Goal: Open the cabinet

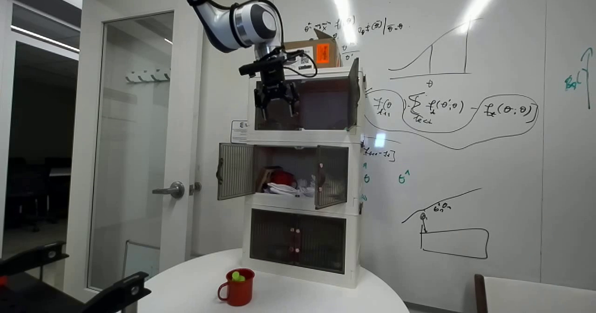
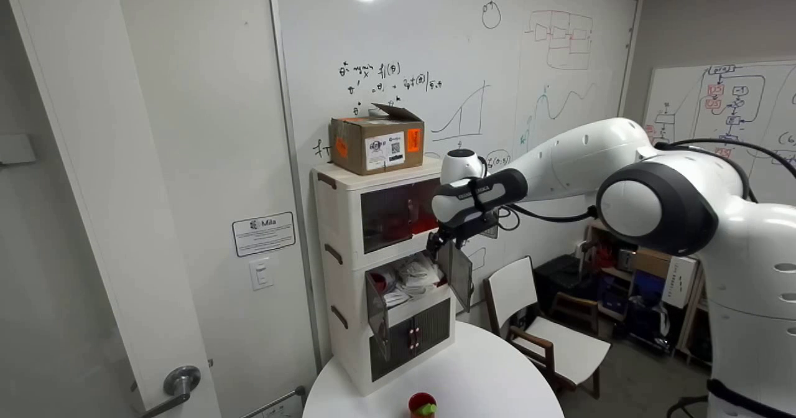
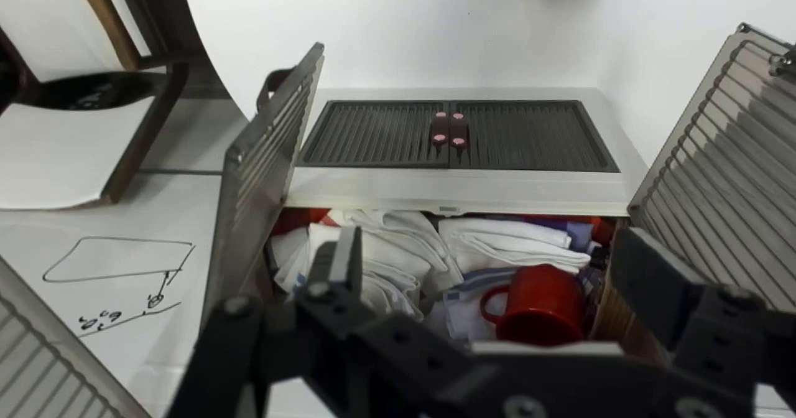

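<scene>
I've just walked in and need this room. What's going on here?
A robot arm is there to open a white cabinet; its hand hangs in front, open and empty. Both middle doors already stand open, showing cloths and a red mug inside. One top door is open too; the bottom doors are shut.

A broad whiteboard [image 1: 507,182], scrawled with formulas [image 1: 433,112], backs both exterior views; at its upper right in an exterior view lies a streak of glare [image 1: 484,1]. A glass-paned door [image 1: 135,159] with a metal lever handle [image 1: 172,190] stands at the left. In an exterior view, left of centre, a "Mila" sign [image 2: 263,234] hangs above a light switch [image 2: 261,275] on a pale wall [image 2: 193,107]. Toward the lower right, a wooden-framed chair [image 2: 569,349] stands on dark floor [image 2: 628,377] near crowded shelving [image 2: 691,313]. The tabletop [image 2: 497,368] is white and rounded.
</scene>
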You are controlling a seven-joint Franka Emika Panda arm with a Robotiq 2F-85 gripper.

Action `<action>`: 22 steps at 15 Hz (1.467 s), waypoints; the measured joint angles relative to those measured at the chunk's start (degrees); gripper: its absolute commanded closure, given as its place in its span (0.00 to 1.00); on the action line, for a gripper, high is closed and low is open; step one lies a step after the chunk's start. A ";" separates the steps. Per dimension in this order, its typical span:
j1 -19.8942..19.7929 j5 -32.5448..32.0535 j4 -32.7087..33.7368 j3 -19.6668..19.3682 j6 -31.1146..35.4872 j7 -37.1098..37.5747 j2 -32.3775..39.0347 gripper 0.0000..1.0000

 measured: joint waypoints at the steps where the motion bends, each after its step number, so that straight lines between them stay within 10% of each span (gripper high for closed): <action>1: -0.80 1.65 -2.70 0.00 1.20 -0.27 -1.60 0.00; 12: -3.03 4.29 -31.72 -0.68 24.66 -11.31 -12.62 0.00; 22: -3.03 4.98 -35.07 -0.68 26.20 -14.06 -15.02 0.00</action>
